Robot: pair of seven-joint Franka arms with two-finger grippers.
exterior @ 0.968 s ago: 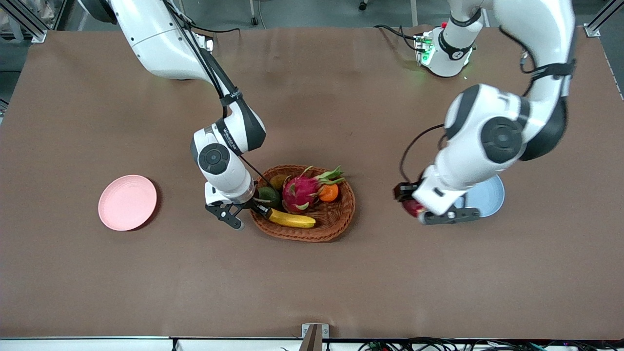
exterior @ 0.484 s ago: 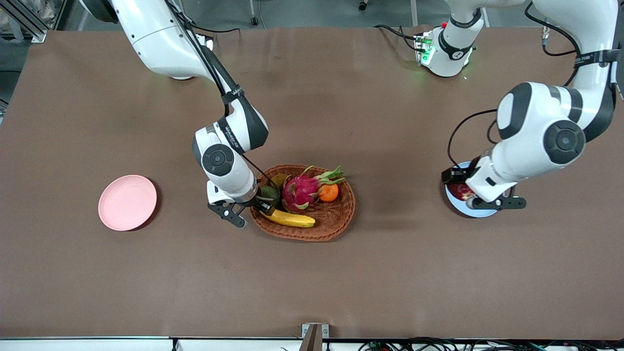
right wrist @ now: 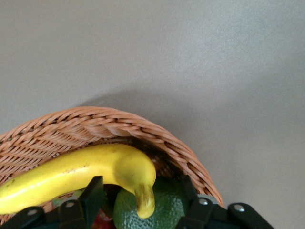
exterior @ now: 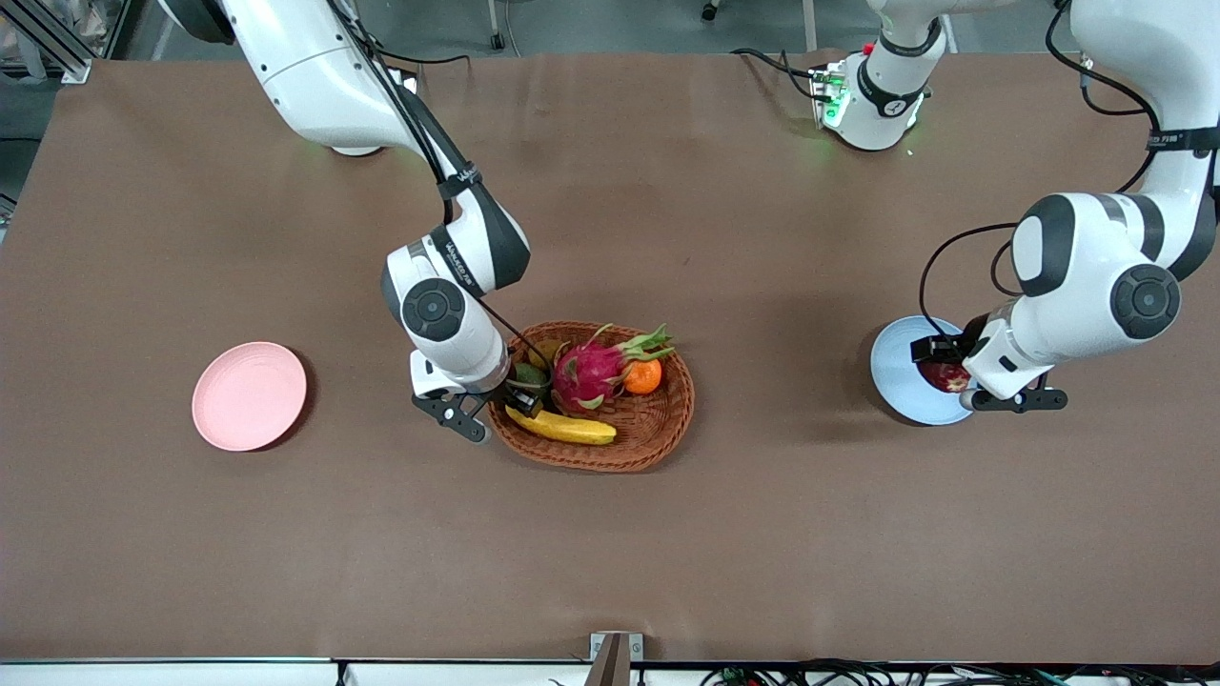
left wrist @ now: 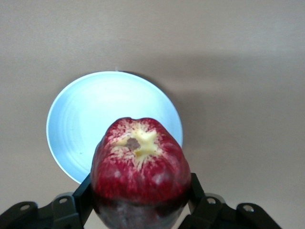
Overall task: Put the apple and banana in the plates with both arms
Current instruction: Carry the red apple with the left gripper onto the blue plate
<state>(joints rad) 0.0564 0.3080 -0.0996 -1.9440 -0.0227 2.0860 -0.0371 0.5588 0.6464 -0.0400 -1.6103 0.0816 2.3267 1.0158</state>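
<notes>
Both arms reaching down, each gripper busy at its own spot.

Left gripper (exterior: 944,373) hanging low off a sharply bent elbow, wrist angled down, fingers (left wrist: 82,193) clamped on either side of the apple (left wrist: 139,162). Right gripper (exterior: 500,400) dropped in at the basket (right wrist: 119,126) rim, forearm steep, fingers (right wrist: 93,193) spread wide around the banana (right wrist: 90,171) tip, not squeezing.

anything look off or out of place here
Nothing stands out. The left gripper holds the dark red apple over the light blue plate; the right gripper is at the yellow banana in the upright wicker basket.
</notes>
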